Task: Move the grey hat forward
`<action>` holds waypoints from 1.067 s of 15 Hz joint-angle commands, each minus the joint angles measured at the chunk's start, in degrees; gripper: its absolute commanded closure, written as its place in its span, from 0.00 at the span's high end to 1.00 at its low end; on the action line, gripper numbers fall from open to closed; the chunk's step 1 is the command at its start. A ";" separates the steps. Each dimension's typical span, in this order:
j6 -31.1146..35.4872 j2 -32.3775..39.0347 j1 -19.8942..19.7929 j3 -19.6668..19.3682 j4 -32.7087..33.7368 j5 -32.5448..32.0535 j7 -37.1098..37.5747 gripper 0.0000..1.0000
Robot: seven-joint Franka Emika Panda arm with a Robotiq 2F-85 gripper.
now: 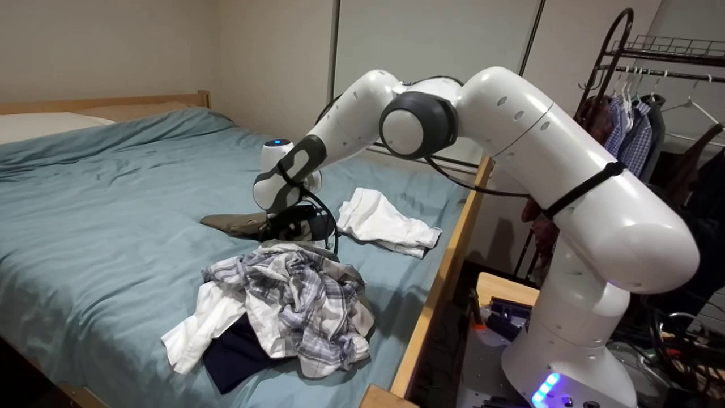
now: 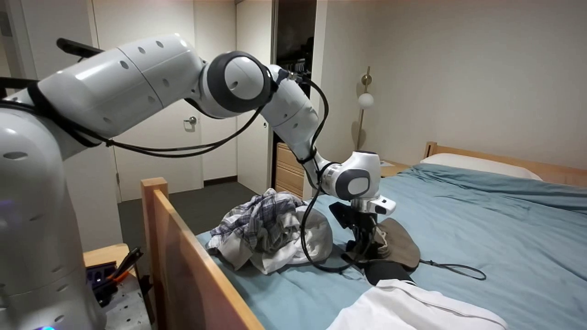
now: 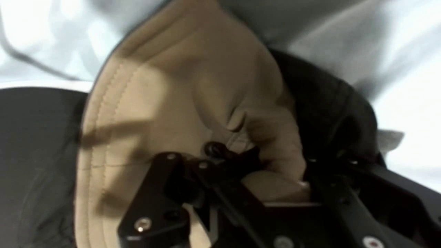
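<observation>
The grey-brown fabric hat with wide stitched brim (image 2: 406, 243) lies on the worktop (image 1: 113, 226), which is a bed under a blue-green cloth cover; from the hat, a thin dark cord loop (image 2: 458, 266) goes out over this cover; the black two-finger hand (image 3: 282, 165) points down at the crown of the hat, and in the wrist view the creased fabric is seen between its fingers (image 3: 246, 159); whether the hand is clenched upon it, I cannot tell; against the brim there is a black fabric piece (image 2: 387, 271), and next to it a white folded cloth (image 2: 412, 305); near another side of the hat there is a crumpled heap (image 2: 275, 229), which contains a grey-and-white checked shirt (image 1: 289, 277) and, in an exterior view, a dark navy cloth (image 1: 238, 354); the white jointed robot arm (image 1: 510, 113) reaches over the light wooden bed rail (image 1: 444, 277); farther back, a white pillow (image 2: 477, 166) lies by the wooden headboard (image 2: 559, 172), and on the wall (image 2: 412, 68) is fixed a brass lamp with a white globe (image 2: 365, 101).
</observation>
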 commanded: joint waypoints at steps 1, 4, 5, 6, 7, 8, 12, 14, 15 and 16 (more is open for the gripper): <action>10.17 -4.78 2.03 0.44 -13.22 1.87 5.87 0.07; 19.76 -7.36 3.93 -0.32 -20.58 3.54 9.27 0.07; 22.60 -8.09 4.77 -0.71 -22.95 4.11 10.03 0.07; 25.81 -8.70 6.43 -2.00 -25.42 4.41 11.15 0.07; 28.40 -9.30 7.98 -3.06 -27.77 5.09 11.94 0.07; 32.02 -9.72 9.45 -4.04 -30.21 6.21 13.11 0.07; 32.32 -7.88 8.97 -4.56 -25.43 6.27 10.15 0.07; 32.32 -8.18 9.03 -4.59 -25.86 6.28 10.34 0.07; 32.32 -8.19 9.03 -4.59 -25.88 6.28 10.39 0.07; 32.32 -8.19 9.03 -4.59 -25.88 6.28 10.42 0.06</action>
